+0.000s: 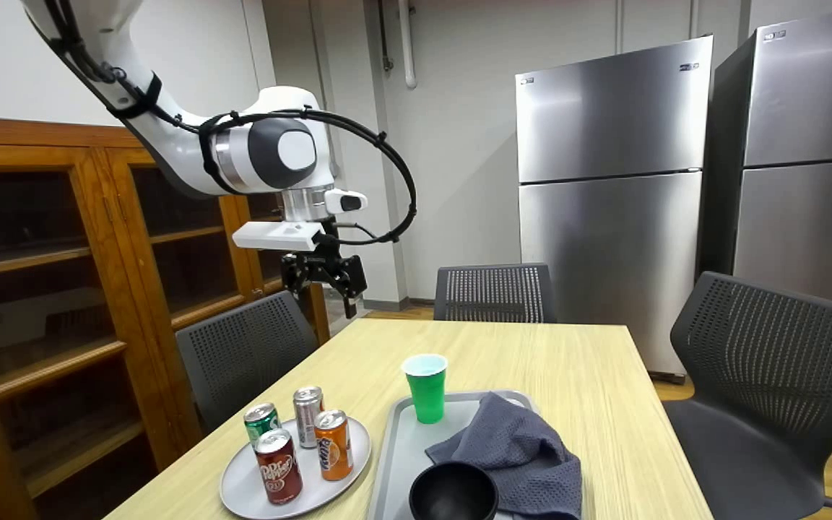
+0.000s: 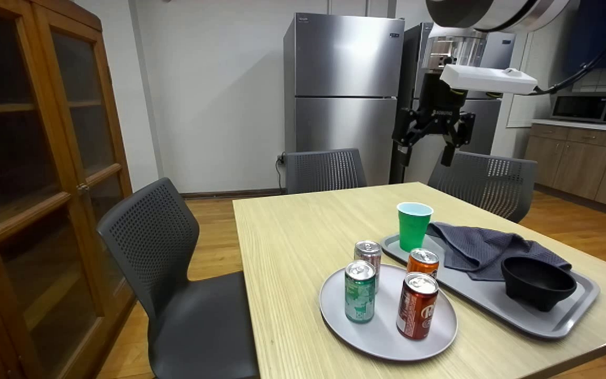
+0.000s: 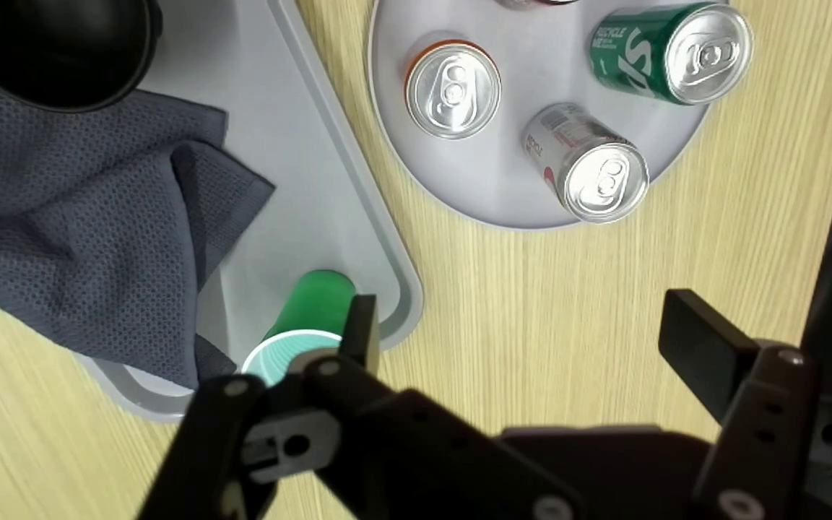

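Two refrigerators stand well beyond the tray in both exterior views. The table bears the tray and is cut off at the lower edge of both. The arm shows its long links in an exterior view; its wrist appears in an exterior view cropped above, hiding part of a refrigerator. The microwave, well apart from the tray, is visible in an exterior view alone.

The tray's full length shows in an exterior view; the wrist view crops one end. The plate lies beside the tray's long side. The cloth, on the tray, covers part of the rim opposite the plate. The gripper hangs above the level of the tray, jaws wide apart; seen in an exterior view, they are easy to tell apart. The bowl sits at one tray end, cropped in the wrist view.

The cup, nearest the gripper in the wrist view, stands upright on the tray at the end away from the bowl; a jaw hides part of its rim there. Beside the tray, on the plate, stand an orange can, a green can, a silver can partly hidden behind it, and a dark red can, only a sliver in the wrist view.
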Robot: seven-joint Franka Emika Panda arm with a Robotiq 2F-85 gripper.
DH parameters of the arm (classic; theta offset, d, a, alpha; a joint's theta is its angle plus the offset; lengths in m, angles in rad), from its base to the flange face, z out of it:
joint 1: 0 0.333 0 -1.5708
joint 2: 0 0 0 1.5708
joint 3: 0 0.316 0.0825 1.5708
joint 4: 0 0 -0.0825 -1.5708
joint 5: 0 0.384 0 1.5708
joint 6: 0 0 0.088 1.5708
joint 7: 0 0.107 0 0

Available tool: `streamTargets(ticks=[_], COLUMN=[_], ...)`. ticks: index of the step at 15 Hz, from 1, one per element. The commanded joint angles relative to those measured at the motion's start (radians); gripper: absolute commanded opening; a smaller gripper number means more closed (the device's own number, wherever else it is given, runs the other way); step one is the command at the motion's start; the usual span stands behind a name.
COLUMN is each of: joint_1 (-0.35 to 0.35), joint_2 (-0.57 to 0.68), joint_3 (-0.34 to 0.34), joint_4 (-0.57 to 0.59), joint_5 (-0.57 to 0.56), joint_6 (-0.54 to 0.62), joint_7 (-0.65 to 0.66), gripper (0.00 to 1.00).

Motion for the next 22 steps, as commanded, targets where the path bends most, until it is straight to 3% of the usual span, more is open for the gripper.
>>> streamTargets(ticks=[1,13,22], joint_1=[-0.006,-0.009,-0.031], joint_2=[0.001,0.053,0.215], joint_3=[0.005,0.003,-0.035], joint_4=[0.004,0.029,0.165], joint_5=[0.000,-0.030,-0.065], joint_6=[-0.004,0.024,0.029], joint_7=[0.000,0.004,-0.018], gripper=[1.00,1.00,1.00])
